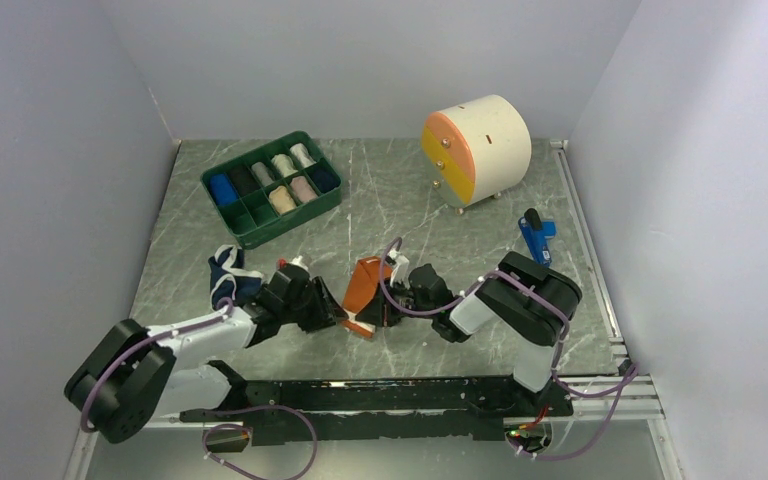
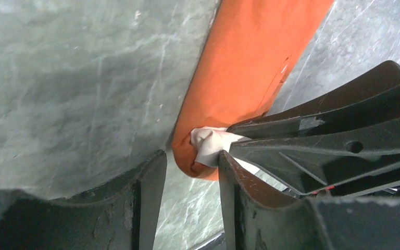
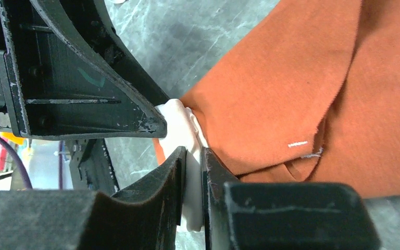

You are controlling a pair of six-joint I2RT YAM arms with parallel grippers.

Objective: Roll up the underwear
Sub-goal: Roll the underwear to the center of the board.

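Observation:
The orange-rust underwear (image 1: 368, 280) lies folded into a narrow strip mid-table, its cream-white end (image 1: 357, 326) nearest me. My right gripper (image 3: 193, 154) is shut on that white end (image 3: 179, 125), with the orange cloth (image 3: 286, 88) spreading beyond. My left gripper (image 2: 190, 156) is open, and its tips are just short of the same end (image 2: 208, 148), its right finger touching the cloth. The right fingers (image 2: 312, 140) pinch in from the right. The navy underwear (image 1: 228, 275) lies bunched beside the left arm.
A green divided tray (image 1: 222, 207) holding several cloth rolls stands at the back left. A round cream drawer unit (image 1: 490, 140) with an orange and yellow front stands at the back right. A small blue object (image 1: 536, 236) lies near the right wall.

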